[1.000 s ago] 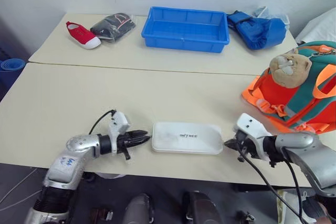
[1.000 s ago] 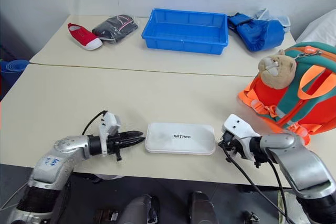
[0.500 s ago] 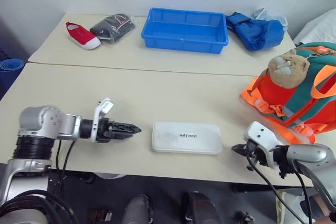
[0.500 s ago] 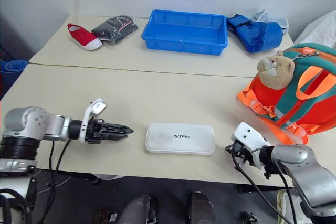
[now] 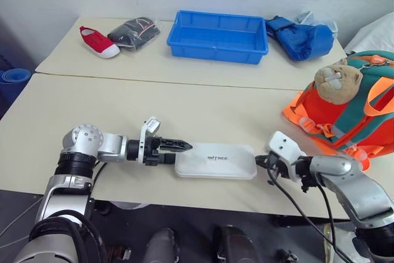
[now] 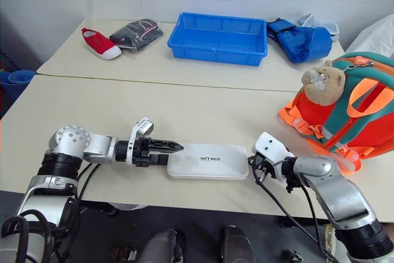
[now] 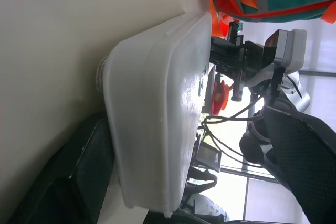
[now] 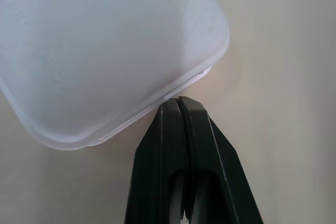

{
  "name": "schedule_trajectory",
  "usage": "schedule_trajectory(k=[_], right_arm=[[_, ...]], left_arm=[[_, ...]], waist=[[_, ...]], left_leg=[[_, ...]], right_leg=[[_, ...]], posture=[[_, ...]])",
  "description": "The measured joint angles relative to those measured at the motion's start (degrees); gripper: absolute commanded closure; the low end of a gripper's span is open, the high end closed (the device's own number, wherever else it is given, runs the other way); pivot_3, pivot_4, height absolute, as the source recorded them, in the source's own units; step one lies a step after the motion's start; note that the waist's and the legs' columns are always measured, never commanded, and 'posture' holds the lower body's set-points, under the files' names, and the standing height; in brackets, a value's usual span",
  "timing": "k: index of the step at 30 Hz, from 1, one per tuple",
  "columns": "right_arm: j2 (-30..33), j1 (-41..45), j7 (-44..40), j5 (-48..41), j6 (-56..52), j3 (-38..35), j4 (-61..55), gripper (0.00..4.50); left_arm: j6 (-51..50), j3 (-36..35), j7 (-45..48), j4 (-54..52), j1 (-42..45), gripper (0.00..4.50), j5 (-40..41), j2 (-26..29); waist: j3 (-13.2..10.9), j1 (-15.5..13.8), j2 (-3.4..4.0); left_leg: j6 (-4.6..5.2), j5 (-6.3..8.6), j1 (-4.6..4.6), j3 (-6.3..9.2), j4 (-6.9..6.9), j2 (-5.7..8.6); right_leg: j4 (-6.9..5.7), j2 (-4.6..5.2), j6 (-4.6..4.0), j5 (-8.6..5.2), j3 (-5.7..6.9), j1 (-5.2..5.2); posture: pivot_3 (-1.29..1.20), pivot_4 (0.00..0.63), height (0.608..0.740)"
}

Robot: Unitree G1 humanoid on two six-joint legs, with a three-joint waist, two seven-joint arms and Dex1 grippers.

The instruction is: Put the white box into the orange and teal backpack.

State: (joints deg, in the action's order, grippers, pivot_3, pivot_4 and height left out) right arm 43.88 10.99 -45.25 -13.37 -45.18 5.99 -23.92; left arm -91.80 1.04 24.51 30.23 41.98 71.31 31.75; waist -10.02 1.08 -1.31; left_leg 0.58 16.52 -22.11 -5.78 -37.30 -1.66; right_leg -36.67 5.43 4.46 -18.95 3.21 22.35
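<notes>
Flat white box (image 5: 216, 161), rounded corners, dark lettering

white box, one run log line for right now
stage: pick | white box: flat on table | left gripper: open at its left end | right gripper: shut, tips at its right end | backpack: right

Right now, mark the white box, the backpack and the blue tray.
white box (image 5: 215, 161), left eye view, middle of its lid.
backpack (image 5: 335, 112), left eye view, orange front.
blue tray (image 5: 217, 48), left eye view, near wall.
</notes>
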Motion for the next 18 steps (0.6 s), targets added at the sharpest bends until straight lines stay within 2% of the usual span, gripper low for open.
schedule_trajectory(k=[3, 6, 11, 15, 18], right_arm=[[-1.60, 0.51, 0.53, -0.30, -1.12, 0.21, -0.15, 4.50], [-2.43, 0.49, 1.04, -0.72, -1.66, 0.16, -0.42, 4.50], [-4.53, -0.80, 2.52, -1.83, -1.92, -1.09, -0.83, 4.50], [-5.31, -5.50, 2.00, -4.45, 0.16, -3.65, -2.70, 4.50], [-8.40, -12.49, 2.86, -8.67, 0.91, -11.40, -6.24, 3.97]], left_arm=[[-0.04, 0.14, -2.88, 0.01, -0.17, 0.02, 3.09, -1.06], [-0.05, 0.12, -5.75, 0.03, -0.46, 0.49, 5.60, -1.80], [-0.12, -0.33, -8.75, -0.16, -1.16, 1.97, 9.37, -1.83], [-0.21, -0.77, -8.47, -3.34, -2.76, 3.17, 10.45, -0.11], [3.89, -1.31, -2.43, -13.55, -7.34, 3.29, 6.31, 2.38]], waist=[[0.00, -0.01, 0.00], [0.00, 0.05, 0.00], [-0.01, 0.29, -0.01], [-0.02, 0.28, 0.00], [-0.04, 0.20, 0.03]], left_leg=[[0.00, 0.00, 0.00, 0.00, 0.00, 0.00], [-0.01, -0.01, -0.01, -0.01, 0.01, 0.00], [-0.04, -0.02, -0.05, -0.01, 0.01, 0.00], [-0.05, -0.02, -0.10, -0.01, 0.09, 0.01], [-0.09, -0.03, -0.15, -0.04, 0.19, 0.00]], right_leg=[[0.00, 0.00, 0.00, 0.00, 0.00, 0.01], [-0.01, -0.01, 0.00, 0.00, 0.00, 0.03], [-0.05, -0.01, -0.01, 0.00, 0.01, 0.07], [0.04, -0.03, -0.01, 0.00, 0.01, 0.11], [0.15, -0.04, -0.01, -0.01, 0.00, 0.15]], posture=[[0.00, 0.150, 0.740], [0.00, 0.150, 0.740], [0.00, 0.150, 0.740], [0.00, 0.150, 0.740], [0.00, 0.150, 0.740]])
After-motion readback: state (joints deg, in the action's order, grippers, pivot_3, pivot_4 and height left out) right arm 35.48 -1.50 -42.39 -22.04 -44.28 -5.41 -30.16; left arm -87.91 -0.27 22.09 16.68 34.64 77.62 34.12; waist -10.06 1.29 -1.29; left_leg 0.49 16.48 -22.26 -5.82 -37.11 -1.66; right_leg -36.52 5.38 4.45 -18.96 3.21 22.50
